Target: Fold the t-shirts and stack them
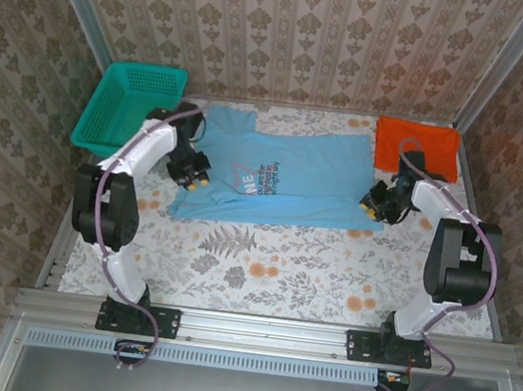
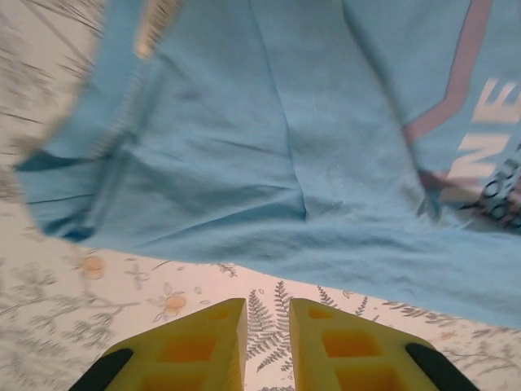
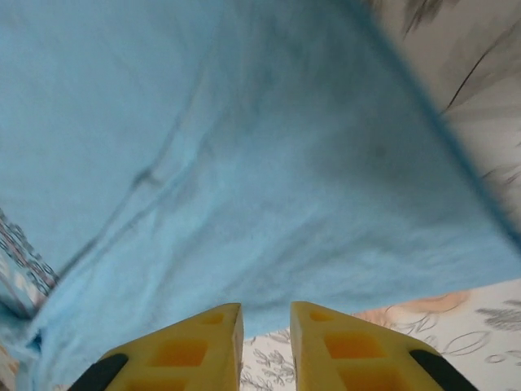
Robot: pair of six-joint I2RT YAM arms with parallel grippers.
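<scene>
The light blue t-shirt lies spread out flat across the middle of the floral-patterned desk. Its long side runs left to right, and its white and pink print faces up near the centre. One sleeve sticks out toward the far side at the shirt's left end. The plain orange t-shirt sits as a compact folded rectangle in the far right corner of the desk, just beyond the blue shirt's right end. A teal mesh basket stands at the far left corner, tilted against the wall.

The left end effector hangs low at the left end of the blue shirt. In the left wrist view its yellow fingers stand a narrow gap apart over bare desk, just short of the cloth's near edge, with nothing between them. Part of the print shows at the right of that view.

The right end effector sits at the shirt's right end. From the right wrist camera its fingers are likewise slightly parted and grip nothing, and the blue fabric lies just ahead of them.
</scene>
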